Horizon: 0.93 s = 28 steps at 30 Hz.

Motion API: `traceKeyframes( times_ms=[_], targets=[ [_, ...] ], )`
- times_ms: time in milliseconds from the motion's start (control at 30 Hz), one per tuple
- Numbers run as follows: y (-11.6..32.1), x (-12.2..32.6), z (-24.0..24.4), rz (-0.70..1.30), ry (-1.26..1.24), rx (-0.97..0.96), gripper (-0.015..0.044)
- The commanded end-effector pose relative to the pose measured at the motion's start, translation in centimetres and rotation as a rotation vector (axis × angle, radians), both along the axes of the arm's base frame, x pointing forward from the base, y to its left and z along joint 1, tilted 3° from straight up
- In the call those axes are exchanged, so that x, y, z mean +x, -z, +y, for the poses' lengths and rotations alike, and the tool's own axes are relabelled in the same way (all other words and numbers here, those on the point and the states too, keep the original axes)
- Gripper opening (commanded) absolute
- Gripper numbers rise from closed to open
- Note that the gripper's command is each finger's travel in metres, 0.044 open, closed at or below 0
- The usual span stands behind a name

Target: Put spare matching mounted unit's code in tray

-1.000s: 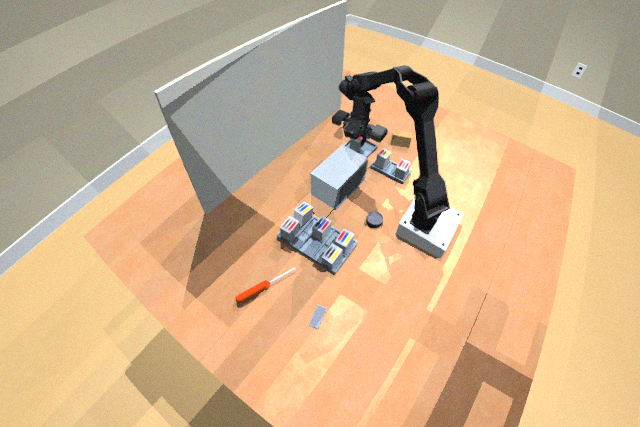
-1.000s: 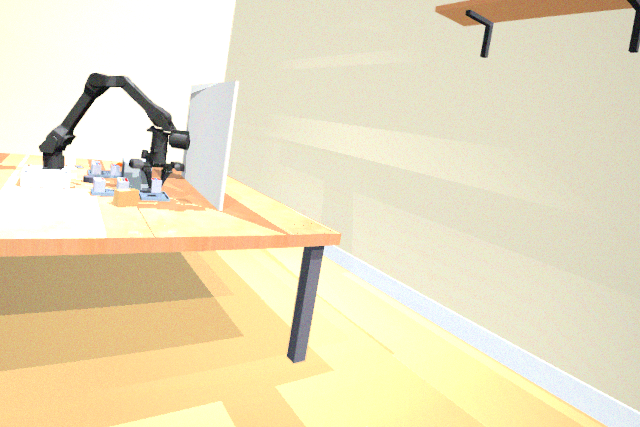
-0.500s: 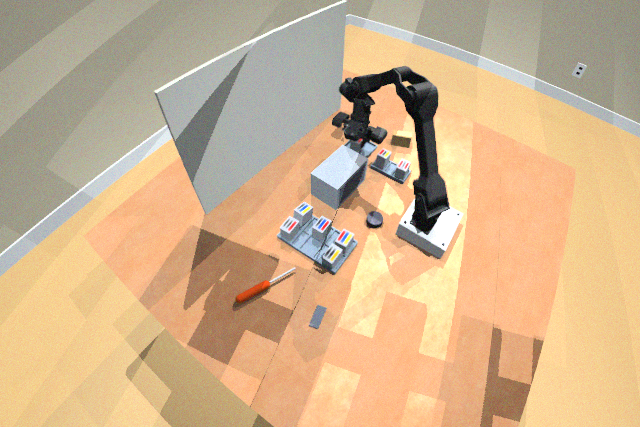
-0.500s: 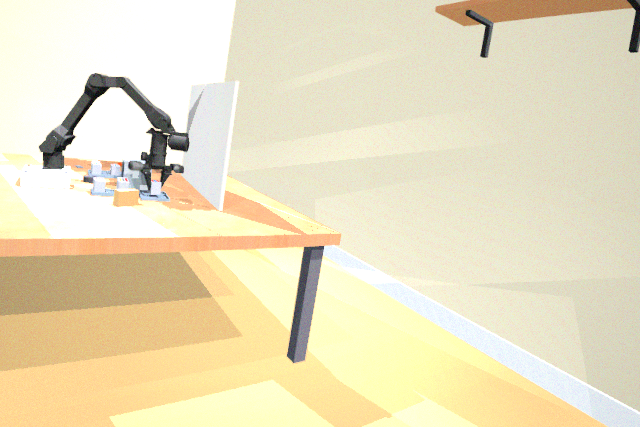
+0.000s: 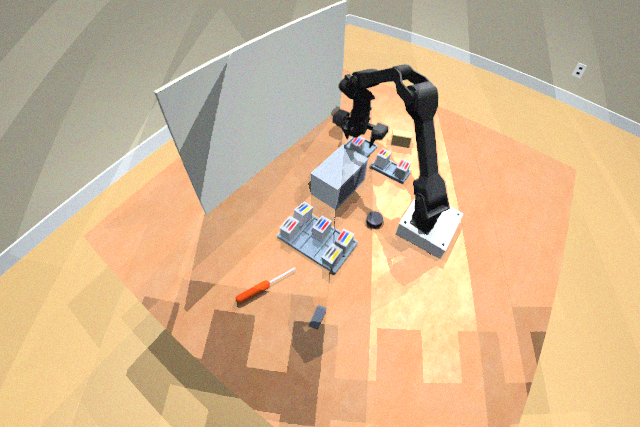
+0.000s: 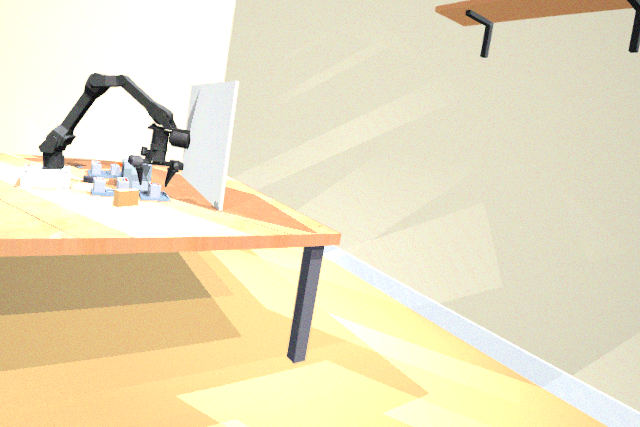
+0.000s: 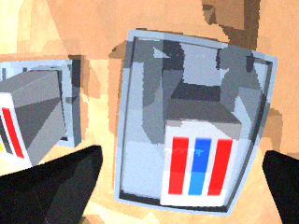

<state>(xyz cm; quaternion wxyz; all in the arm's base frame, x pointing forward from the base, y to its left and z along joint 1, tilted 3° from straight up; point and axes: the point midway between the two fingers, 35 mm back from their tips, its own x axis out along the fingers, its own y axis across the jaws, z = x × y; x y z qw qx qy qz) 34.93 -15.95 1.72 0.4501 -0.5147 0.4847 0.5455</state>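
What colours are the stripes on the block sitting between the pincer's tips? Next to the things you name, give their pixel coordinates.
Red, blue, red on a white face; the striped block (image 5: pixel 357 143) (image 6: pixel 154 190) (image 7: pixel 200 163) shows best in the wrist view.

The black arm (image 5: pixel 426 138) (image 6: pixel 77 109) goes up from its base, bends at the top like an elbow, and reaches out over the bench, toward the upright panel in the outside view. Its wrist (image 5: pixel 360 107) (image 6: pixel 159 138) points straight down. The gripper (image 5: pixel 360 137) (image 6: pixel 154 182) (image 7: pixel 187 159) is wide open, with its two dark fingers far apart and nothing pinched between them.
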Motion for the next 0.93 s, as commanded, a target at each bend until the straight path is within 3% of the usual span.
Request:
traceKeyframes(
  times_ms=[0, 100, 900],
  targets=[
    [-6.2, 0.8, -0.1, -0.037, 0.0, -0.018, 0.044],
    [-8.9, 0.5, 0.1, -0.037, -0.001, -0.018, 0.044],
    [-9.0, 0.9, -0.1, -0.065, -0.003, -0.028, 0.044]
  ],
)
